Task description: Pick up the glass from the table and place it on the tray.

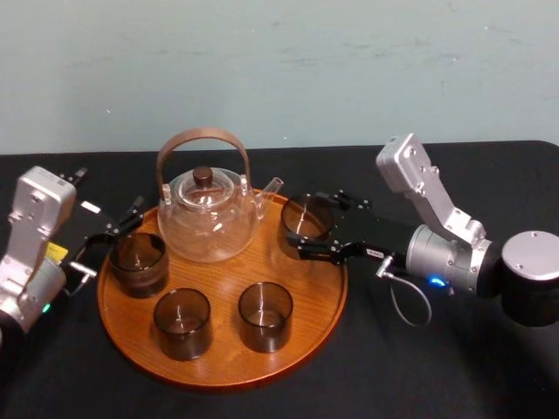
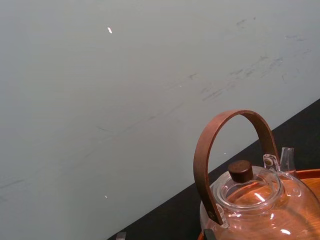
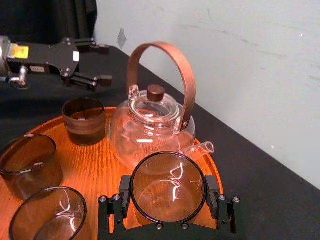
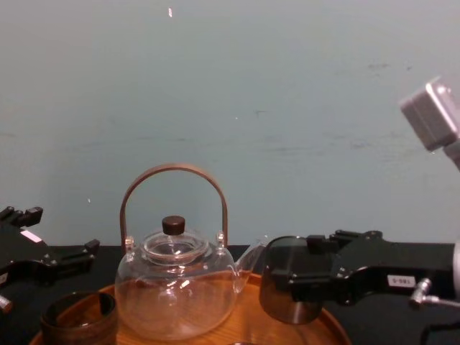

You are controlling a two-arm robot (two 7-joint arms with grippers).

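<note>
Tray [image 1: 307,325] on table [image 1: 437,371], with a teapot and four glasses at it.
Glass [image 1: 307,216] sits between the right gripper [image 3: 168,197] fingers at the tray's right rear, and the teapot [image 1: 208,220] is just beyond those fingertips at the back. Left glass [image 1: 138,262] is just past the left gripper [image 3: 103,64] fingertips, inside the rim. Front-left glass [image 1: 182,323] and front glass [image 1: 265,316] stand side by side, nearer the robot than all the fingers.

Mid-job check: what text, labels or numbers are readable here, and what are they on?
Nothing is legible.
White label on the right hand, which grips the glass: print too small to read.
Yellow label and white strip label on the left hand: too blurred to read.
Teapot and tray: no markings.
</note>
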